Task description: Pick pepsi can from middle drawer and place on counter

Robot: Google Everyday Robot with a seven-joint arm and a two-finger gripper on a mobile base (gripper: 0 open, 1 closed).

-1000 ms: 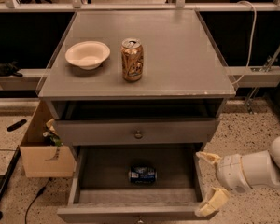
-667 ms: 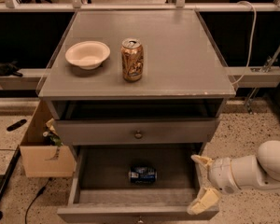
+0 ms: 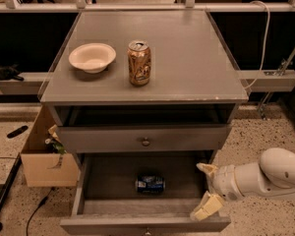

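The pepsi can (image 3: 150, 184) is blue with white markings and lies on its side on the bare grey floor of the open middle drawer (image 3: 108, 188), near the middle. My gripper (image 3: 206, 191) comes in from the right on a white arm and hovers over the drawer's right end, to the right of the can and apart from it. Its two tan fingers are spread wide and hold nothing. The grey counter (image 3: 187, 58) above bears a gold-brown can (image 3: 139, 63) and a bowl.
A cream bowl (image 3: 92, 57) sits on the counter's left. The drawer above, with a round knob (image 3: 145, 142), is partly pulled out over the middle drawer. A cardboard box (image 3: 42, 159) stands on the floor at the left. A white cable (image 3: 265, 38) hangs at the right.
My gripper and arm have moved left, from beside the drawer's right wall to over its right end, closer to the can. The can has not moved.
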